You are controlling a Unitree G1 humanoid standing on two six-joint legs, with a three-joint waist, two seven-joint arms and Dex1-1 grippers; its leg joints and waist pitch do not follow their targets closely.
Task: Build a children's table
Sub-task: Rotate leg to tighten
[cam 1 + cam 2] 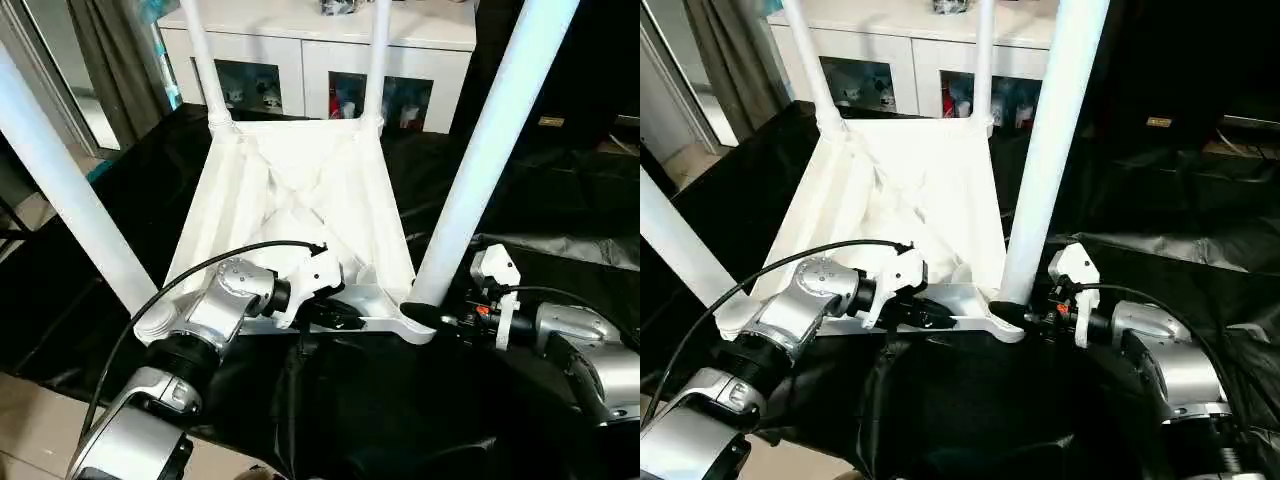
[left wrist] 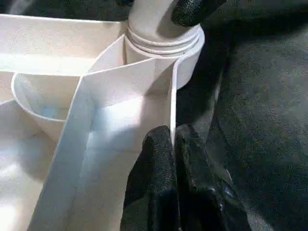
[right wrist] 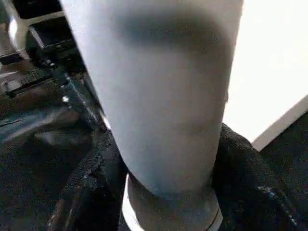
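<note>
Children's table (image 1: 300, 200), inverted on black sheeting, four legs standing in its corner sockets. The left gripper (image 2: 172, 144) has its jaws pinched on the near rim wall; the right gripper (image 3: 163, 192) has its jaws clasped around the near-right leg (image 1: 490, 150) just above its socket. Judged best practice: steady the rim, keep the leg upright, press or twist straight down until seated.

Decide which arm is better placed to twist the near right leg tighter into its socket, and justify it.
Right, probably. The right pincer already closes around the base of that leg at its socket, while the left pincer pinches the tabletop's rim, steadying it.
</note>
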